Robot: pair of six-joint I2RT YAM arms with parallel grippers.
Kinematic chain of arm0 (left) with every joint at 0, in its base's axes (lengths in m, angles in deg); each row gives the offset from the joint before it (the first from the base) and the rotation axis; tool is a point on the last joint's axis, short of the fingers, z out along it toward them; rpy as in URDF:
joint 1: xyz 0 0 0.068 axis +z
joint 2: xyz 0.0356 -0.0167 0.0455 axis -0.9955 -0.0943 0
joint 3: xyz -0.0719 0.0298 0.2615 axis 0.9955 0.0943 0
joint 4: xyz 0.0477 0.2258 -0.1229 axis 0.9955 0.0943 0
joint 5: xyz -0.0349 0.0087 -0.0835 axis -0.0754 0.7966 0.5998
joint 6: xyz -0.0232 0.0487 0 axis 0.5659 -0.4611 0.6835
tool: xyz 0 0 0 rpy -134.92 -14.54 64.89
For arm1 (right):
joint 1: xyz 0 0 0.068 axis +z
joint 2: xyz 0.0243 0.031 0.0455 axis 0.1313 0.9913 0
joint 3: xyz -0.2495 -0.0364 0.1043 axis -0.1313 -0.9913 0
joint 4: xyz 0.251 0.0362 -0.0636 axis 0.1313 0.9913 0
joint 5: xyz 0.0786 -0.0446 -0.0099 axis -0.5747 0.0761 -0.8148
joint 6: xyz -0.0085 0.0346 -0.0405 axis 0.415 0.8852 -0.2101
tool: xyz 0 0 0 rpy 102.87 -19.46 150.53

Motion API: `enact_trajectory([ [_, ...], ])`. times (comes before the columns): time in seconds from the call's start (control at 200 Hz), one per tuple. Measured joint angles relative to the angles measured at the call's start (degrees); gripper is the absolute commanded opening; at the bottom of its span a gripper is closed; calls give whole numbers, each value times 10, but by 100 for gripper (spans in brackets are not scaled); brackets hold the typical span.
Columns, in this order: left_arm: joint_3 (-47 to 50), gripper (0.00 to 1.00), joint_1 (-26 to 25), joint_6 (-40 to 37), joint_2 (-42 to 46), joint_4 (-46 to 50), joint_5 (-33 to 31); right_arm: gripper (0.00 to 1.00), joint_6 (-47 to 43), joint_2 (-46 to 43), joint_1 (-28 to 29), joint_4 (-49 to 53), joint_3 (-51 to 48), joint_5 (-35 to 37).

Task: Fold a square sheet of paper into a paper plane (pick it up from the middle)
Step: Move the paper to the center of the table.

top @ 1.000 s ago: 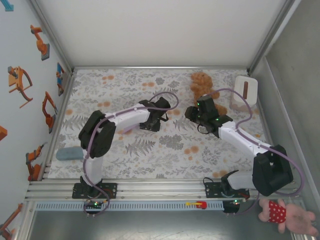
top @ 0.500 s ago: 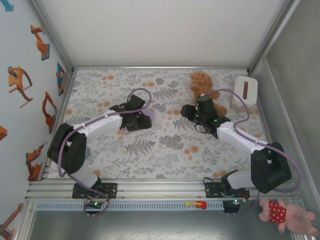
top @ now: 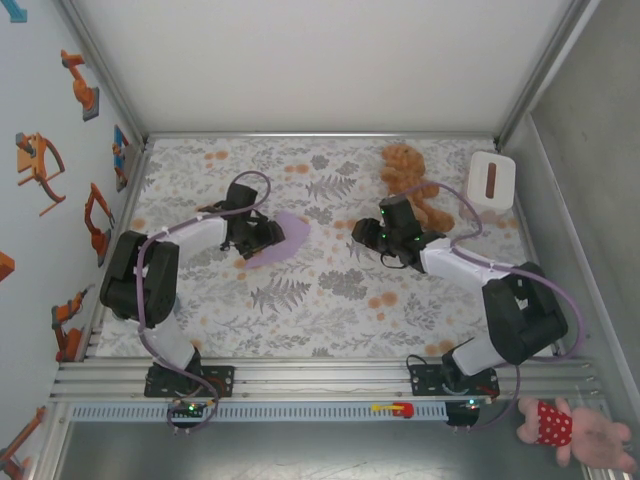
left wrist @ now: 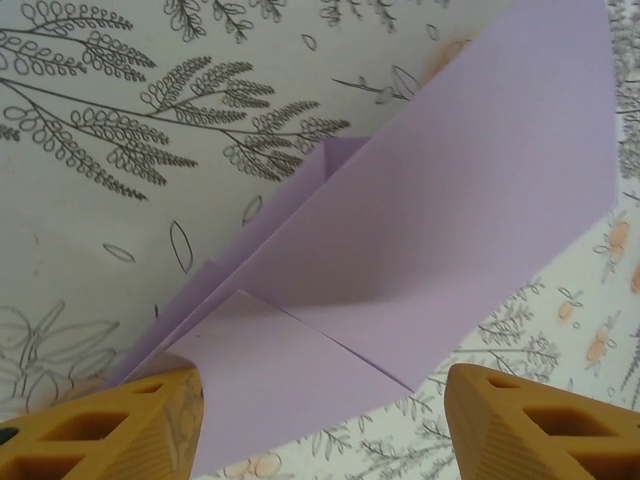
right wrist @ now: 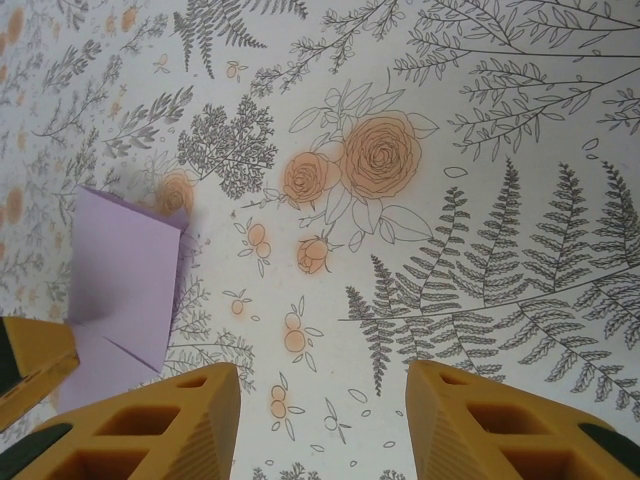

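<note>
The lavender sheet of paper [top: 281, 237] lies on the flowered tablecloth left of centre, folded into overlapping layers with slanted creases [left wrist: 440, 230]. My left gripper [top: 263, 237] hovers low over its left end. The orange fingers stand wide apart, open, with the paper's lower flap [left wrist: 290, 390] flat on the cloth between them. My right gripper [top: 362, 234] is at mid-table, right of the paper and apart from it. It is open, with only tablecloth between its fingers [right wrist: 322, 385]. In the right wrist view the paper [right wrist: 125, 285] shows at the left edge.
A brown teddy bear [top: 405, 170] lies at the back right, just behind the right arm. A white box [top: 494, 180] stands in the back right corner. Frame walls close in the table's left, back and right sides. A pink plush toy [top: 575, 430] lies off the table, front right.
The left arm has swung back to the left, uncovering the folded paper, and its jaws have opened wider. The right gripper has shifted slightly left and toward the front.
</note>
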Motion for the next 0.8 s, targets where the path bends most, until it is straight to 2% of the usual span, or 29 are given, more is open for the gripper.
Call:
enact_trajectory([
  [0.326, -9, 54, -1, 17, -31, -13, 43, 46, 21, 21, 18, -9, 0, -6],
  [0.431, -6, 52, -21, 41, -34, -21, 52, 46, 44, 30, 34, -22, 0, -10],
  [0.636, 15, 39, -82, 118, -33, -58, 63, 42, 105, 57, 80, -61, 0, -22],
  [0.796, 25, 36, -92, 149, -26, -76, 81, 40, 145, 78, 114, -79, 0, -23],
])
